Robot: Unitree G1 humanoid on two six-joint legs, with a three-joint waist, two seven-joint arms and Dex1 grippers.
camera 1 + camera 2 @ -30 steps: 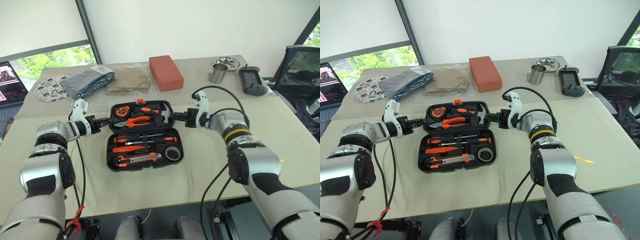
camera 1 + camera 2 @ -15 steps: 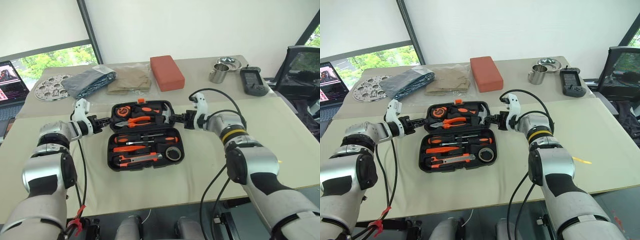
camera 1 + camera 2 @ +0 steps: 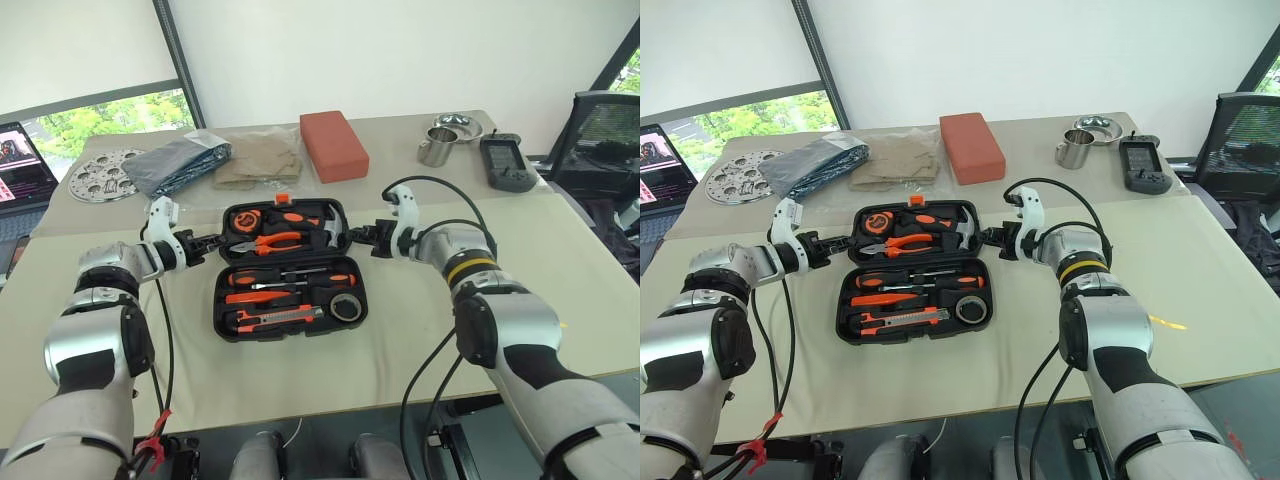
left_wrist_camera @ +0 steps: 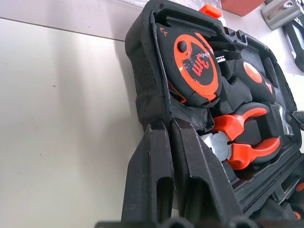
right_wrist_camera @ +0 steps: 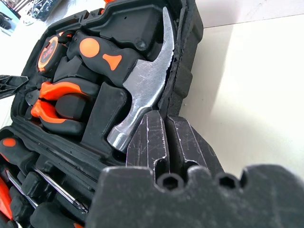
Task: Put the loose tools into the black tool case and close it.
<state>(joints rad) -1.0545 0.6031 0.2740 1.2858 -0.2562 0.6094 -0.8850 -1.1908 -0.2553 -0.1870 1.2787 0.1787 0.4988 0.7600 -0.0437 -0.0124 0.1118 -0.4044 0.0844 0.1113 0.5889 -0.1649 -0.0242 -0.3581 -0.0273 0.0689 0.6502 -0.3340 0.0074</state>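
Black moulded-plastic clamshell tool case [image 3: 290, 270] lying open flat mid-table [image 3: 560, 270], screwdrivers, utility knife [image 3: 280, 317] and tape roll [image 3: 346, 306] seated in the near half, so apparently only closing left. Left claw [image 3: 213, 241] clenched at the far half's left rim, right claw [image 3: 362, 232] clenched at its right rim by the hammer head [image 5: 142, 90], likely pinching both rims to fold the lid evenly. Both forearms stretched forward, wrists angled inward and slightly down.

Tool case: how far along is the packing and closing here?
Packing looks done: the screwdrivers, utility knife and tape roll sit in the tool case. In hand: the left hand and right hand, both shut, pinch the far half's side walls. Left: folding that half over and latching; the case lies open.
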